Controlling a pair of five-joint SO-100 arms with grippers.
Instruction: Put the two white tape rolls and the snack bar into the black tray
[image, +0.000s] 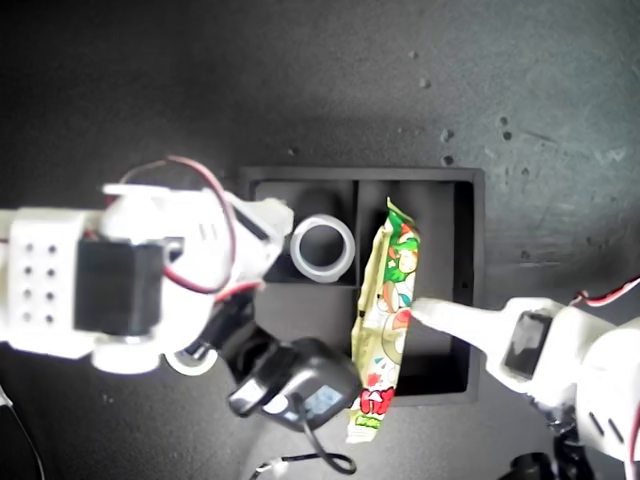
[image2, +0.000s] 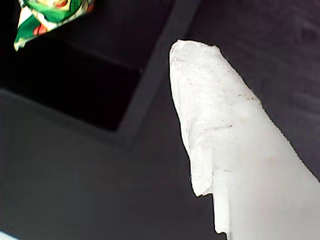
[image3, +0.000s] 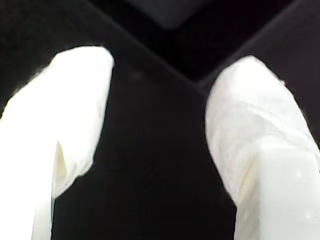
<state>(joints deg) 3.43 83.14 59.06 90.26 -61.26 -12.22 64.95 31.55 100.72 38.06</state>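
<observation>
The black tray (image: 478, 280) lies mid-table in the exterior view. One white tape roll (image: 322, 248) stands in its far small compartment, beside the dividers. The other tape roll (image: 192, 362) lies outside the tray toward the exterior view's left, half hidden under an arm. The snack bar (image: 385, 320) slants along the long compartment's divider, one end poking past the near wall. My first gripper (image: 425, 310) reaches in from the exterior view's right, one finger (image2: 215, 125) showing near the snack bar's (image2: 45, 15) end, nothing held. My second gripper (image3: 157, 100) is open above the dividers.
A black camera module (image: 295, 390) with a looping cable (image: 310, 462) hangs over the tray's near corner, beside the snack bar's end. The dark tabletop (image: 500, 100) around the tray carries small pale specks. Red and white wires (image: 205, 185) arc over the arm at the exterior view's left.
</observation>
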